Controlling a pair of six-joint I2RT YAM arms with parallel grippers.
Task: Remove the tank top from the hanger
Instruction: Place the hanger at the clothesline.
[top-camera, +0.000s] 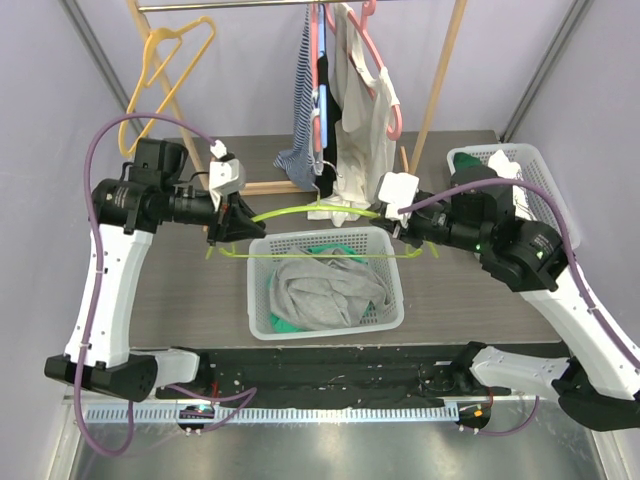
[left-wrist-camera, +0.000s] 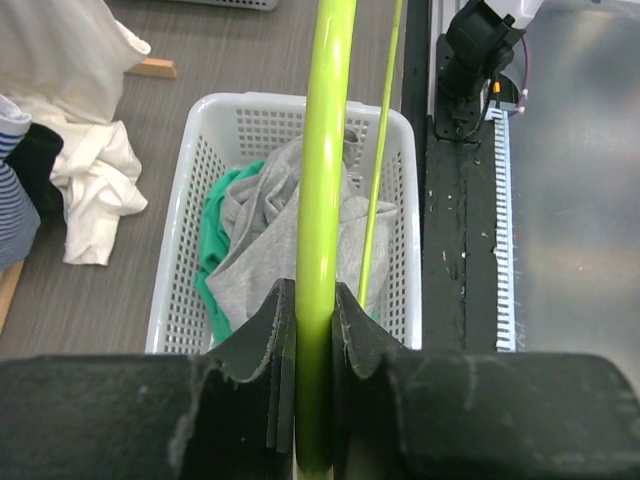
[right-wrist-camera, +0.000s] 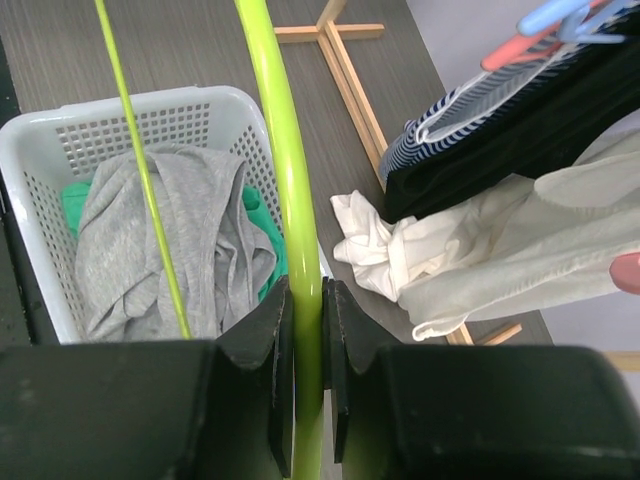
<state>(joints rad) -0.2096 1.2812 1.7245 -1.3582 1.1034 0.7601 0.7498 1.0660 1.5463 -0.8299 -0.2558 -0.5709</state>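
Grips a lime-green hanger roughly flat over the white basket, by its nine o'clock end in the left tool and by its three o'clock end in the right tool. Seen from either wrist, closed down to a narrow gap on the thick upper arm of the hanger, with plastic touching the pads on both sides. Carries no cloth anywhere along the hanger. Judged to be the tank top: the grey garment heaped in the basket directly beneath, lying over something green. To finish the step well, keep the left grip firm while the right one opens and lets go. Check that no strap clings to the thin lower rod, then lift the hanger clear without dragging it through the heap. Smooth, glossy, round-sectioned plastic, probably slippery between the pads. A slender lower rod, likely to flex if the two ends are pulled unevenly. Soft, limp jersey in loose folds, apt to catch on the perforated lattice walls of the basket. Farther off at twelve o'clock, a wooden rack hung with a cream garment and a striped one.
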